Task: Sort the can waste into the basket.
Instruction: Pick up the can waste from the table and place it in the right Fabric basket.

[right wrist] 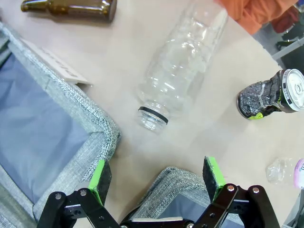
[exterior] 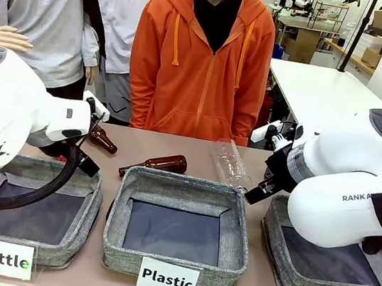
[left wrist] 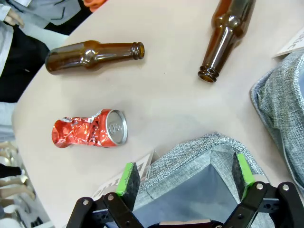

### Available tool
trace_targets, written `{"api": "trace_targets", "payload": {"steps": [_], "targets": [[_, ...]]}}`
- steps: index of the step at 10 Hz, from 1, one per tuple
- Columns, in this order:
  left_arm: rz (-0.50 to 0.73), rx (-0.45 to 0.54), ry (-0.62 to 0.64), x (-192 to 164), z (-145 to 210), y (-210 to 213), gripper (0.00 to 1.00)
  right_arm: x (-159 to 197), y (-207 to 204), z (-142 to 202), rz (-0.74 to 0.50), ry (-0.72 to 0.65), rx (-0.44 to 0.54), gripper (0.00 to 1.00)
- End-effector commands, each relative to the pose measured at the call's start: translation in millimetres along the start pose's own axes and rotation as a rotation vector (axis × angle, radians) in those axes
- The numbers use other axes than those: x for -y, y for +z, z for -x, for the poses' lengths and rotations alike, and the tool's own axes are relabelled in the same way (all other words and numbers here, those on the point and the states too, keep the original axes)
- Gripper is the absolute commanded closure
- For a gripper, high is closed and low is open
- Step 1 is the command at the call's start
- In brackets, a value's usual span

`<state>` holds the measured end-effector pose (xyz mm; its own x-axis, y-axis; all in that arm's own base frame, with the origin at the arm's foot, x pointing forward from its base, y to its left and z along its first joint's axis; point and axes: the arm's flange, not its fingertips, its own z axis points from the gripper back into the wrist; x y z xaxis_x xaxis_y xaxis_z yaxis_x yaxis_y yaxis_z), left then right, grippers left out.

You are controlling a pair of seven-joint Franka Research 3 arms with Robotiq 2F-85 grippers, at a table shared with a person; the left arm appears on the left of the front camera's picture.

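Observation:
In the left wrist view a crushed shiny red can [left wrist: 90, 133] lies on its side on the beige table. My left gripper [left wrist: 185, 173] hangs open just short of it, over a grey basket's corner. A crushed black can [right wrist: 270, 97] with a silver top lies on the table in the right wrist view, up and to the right of my open right gripper [right wrist: 156, 175]. Nothing sits between either pair of fingers. The basket [exterior: 285, 279] behind the "Can" card stands at the front right, under my right arm. Its corner [right wrist: 173, 187] shows below my right gripper.
Two brown glass bottles [left wrist: 92, 54] [left wrist: 225, 38] and a clear plastic bottle [right wrist: 183, 66] lie on the table. Baskets labelled "Bottle" [exterior: 84, 235] and "Plastic" [exterior: 232, 253] stand beside the can basket. A person in an orange hoodie [exterior: 202, 66] stands at the far side.

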<state>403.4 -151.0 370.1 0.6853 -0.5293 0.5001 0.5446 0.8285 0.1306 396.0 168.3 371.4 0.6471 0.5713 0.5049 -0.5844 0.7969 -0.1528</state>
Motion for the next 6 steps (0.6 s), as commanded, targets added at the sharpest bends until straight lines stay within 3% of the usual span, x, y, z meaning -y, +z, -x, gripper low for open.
{"api": "trace_targets", "payload": {"steps": [1, 6], "targets": [[0.000, 0.000, -0.001, 0.1, 0.0, 0.1, 0.00, 0.1, 0.0, 0.0, 0.000, -0.001, 0.000, 0.00], [0.000, 0.000, 0.000, 0.0, 0.0, 0.0, 0.00, 0.0, 0.0, 0.0, 0.000, 0.000, 0.000, 0.00]]}}
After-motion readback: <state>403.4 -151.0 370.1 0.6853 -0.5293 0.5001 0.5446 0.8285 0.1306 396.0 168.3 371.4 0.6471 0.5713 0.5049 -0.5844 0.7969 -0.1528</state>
